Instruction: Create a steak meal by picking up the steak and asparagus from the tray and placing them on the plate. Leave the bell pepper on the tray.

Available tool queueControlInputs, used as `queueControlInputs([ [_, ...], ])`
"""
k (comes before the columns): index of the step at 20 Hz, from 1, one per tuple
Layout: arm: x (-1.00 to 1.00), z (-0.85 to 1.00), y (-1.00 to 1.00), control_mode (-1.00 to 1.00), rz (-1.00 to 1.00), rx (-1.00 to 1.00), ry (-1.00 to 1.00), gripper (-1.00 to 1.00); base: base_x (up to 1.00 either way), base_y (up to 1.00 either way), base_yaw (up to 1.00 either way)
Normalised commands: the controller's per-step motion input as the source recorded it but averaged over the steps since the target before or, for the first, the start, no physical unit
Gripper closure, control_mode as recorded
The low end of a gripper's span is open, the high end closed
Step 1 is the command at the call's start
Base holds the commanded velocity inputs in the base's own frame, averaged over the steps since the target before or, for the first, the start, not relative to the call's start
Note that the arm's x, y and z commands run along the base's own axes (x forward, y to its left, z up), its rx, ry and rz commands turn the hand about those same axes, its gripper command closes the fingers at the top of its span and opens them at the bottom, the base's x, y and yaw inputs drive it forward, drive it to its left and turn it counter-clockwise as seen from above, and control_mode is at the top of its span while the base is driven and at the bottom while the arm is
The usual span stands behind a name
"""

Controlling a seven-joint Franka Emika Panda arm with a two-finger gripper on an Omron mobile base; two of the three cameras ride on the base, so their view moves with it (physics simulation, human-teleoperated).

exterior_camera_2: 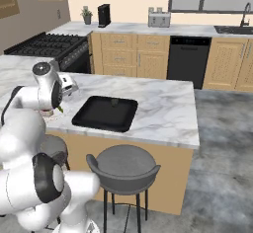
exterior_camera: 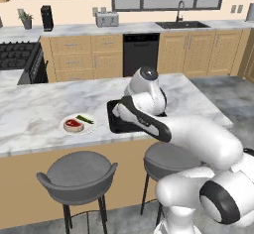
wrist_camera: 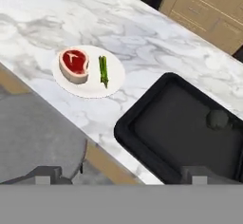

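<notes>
From the hand view the claw (wrist_camera: pixel 121 173) hangs empty with jaws spread wide, above the near edge of the marble surface (wrist_camera: pixel 156 47). Ahead and left of it, the steak (wrist_camera: pixel 74 65) and asparagus (wrist_camera: pixel 103 70) lie side by side on the plate (wrist_camera: pixel 88 89). Ahead and right, the bell pepper (wrist_camera: pixel 218 119) is a dim lump in the tray (wrist_camera: pixel 124 129), whose right end is cut off. In the left base view the arm hides most of the tray.

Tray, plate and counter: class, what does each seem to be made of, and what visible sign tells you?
Tray: probably matte black plastic or coated metal; dull, no glare.
Plate: likely white ceramic; plain, smooth.
Counter: looks like polished marble; grey veins on white.
</notes>
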Motion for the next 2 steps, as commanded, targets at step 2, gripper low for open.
queueControlInputs([
  [2,-0.45,0.87,-0.18,-1.0,0.0,0.0,-0.02,-1.0,0.0,0.0,0.0],
])
